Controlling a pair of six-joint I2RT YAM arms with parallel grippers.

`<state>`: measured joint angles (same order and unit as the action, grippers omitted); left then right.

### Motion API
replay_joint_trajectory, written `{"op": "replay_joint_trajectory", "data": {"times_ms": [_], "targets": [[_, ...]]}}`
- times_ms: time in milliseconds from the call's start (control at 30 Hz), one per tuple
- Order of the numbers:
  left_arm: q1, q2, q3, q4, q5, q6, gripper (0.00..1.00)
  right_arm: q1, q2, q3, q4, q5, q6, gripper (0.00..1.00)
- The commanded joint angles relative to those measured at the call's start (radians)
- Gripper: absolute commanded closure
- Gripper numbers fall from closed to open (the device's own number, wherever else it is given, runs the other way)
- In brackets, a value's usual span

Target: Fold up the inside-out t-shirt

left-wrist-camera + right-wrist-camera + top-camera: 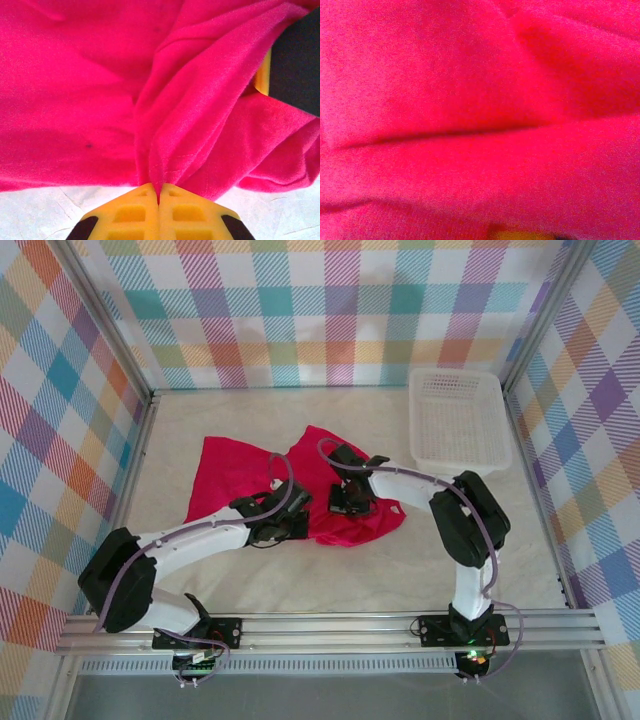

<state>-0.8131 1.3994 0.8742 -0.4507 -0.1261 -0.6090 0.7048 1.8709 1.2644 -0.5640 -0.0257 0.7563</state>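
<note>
Yellow fingers [131, 216] of the left claw [159, 199] sit closest to the left wrist lens, pressed flat together with a gathered pinch of the inside-out t-shirt [90, 100] caught between their tips. From that pinch the crimson cloth fans upward in several long folds. To the left of the folds it lies smoother. A stitched hem runs just above the fingertips. Pale table [45, 210] shows beneath the cloth on both sides of the claw. At the right edge of this view a dark block with a yellow strip, part of the right claw [294, 60], presses into the same cloth just beside the raised folds.

Seen from the right wrist, red fabric crowds right up against the lens, with broad soft creases crossing it and only a sliver of yellow at the bottom edge. This claw is clenched, though I cannot tell whether any cloth is caught in it.

From above, the left claw [288, 527] is at the near edge of the t-shirt's middle, and the right claw [350, 502] is down on the garment just to its right, the two close together. The t-shirt [232, 472] lies crumpled in the middle of the table [420, 560], one flatter part spreading away to the left and a bunched part reaching toward the right arm. A white lattice basket [458, 425] stands at the far right corner, apart from the shirt.
</note>
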Motion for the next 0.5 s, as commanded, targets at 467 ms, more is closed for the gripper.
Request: {"op": "replay_joint_trajectory", "data": {"times_ms": [467], "targets": [[0.147,0.060,0.326,-0.050,0.037,0.100,1.00,-0.020,-0.352,0.118,-0.233,-0.171,-0.106,1.00]]}}
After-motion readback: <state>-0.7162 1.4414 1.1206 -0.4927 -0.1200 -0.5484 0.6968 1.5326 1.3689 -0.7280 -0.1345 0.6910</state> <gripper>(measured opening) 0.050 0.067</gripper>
